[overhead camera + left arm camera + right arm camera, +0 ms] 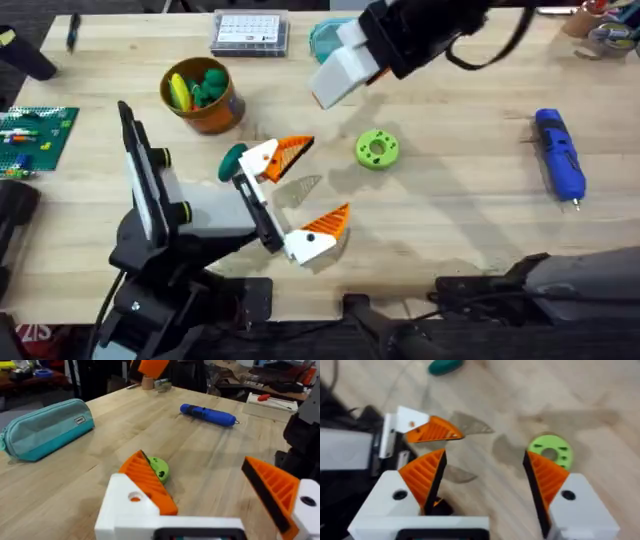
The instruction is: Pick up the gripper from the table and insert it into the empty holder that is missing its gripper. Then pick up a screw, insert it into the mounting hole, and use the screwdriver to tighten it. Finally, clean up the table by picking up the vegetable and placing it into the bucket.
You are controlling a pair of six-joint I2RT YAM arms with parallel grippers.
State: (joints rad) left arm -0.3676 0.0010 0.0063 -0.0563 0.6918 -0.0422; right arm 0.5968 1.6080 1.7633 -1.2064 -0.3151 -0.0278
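Note:
The dark green vegetable [233,160] lies on the table, right beside the far finger of my left gripper [305,192]. That gripper is open and holds nothing; the lime disc lies beyond its orange pads [147,482]. The vegetable [445,366] is also in the right wrist view. My right gripper [345,70] hangs high over the table's back, open and empty [485,480]. The orange-brown bucket [222,112] stands at the back left with yellow and green toys inside. The blue screwdriver [560,155] lies at the right [207,414]. The holder is the white mount of my left gripper's far finger; the screw is out of view.
A lime green disc with holes [377,149] lies mid-table. A teal case [45,427] and a clear box [250,32] sit at the back. A green brick plate [35,135] is at the left edge.

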